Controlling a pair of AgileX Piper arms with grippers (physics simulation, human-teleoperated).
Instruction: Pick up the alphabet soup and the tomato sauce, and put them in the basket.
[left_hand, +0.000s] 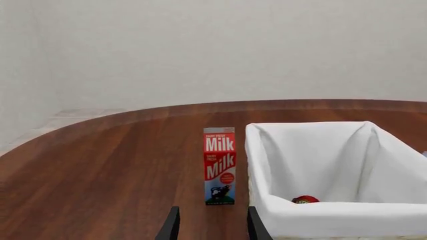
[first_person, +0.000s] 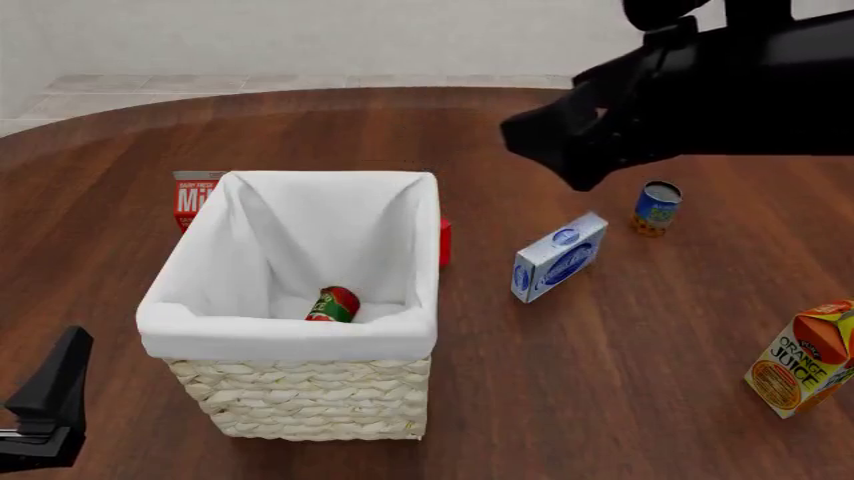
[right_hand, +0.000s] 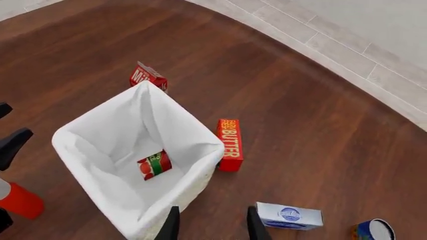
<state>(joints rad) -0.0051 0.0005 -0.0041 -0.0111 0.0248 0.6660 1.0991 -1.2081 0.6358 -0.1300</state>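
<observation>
Tomato sauce (right_hand: 154, 165) already lying inside basket (right_hand: 200, 145), below right gripper (right_hand: 210, 225); jaws parted, nothing held. Alphabet soup (first_person: 657, 207) upright on table beyond right jaws, not yet collected. Left gripper (left_hand: 211, 227) open, empty, beside basket.

Surface: brown wooden table (first_person: 641, 400).
Standing on it: basket (first_person: 300, 400), milk carton (left_hand: 219, 166), butter box (right_hand: 229, 145), blue-white box (first_person: 558, 257), soup can (first_person: 655, 208), juice carton (first_person: 805, 358).
</observation>
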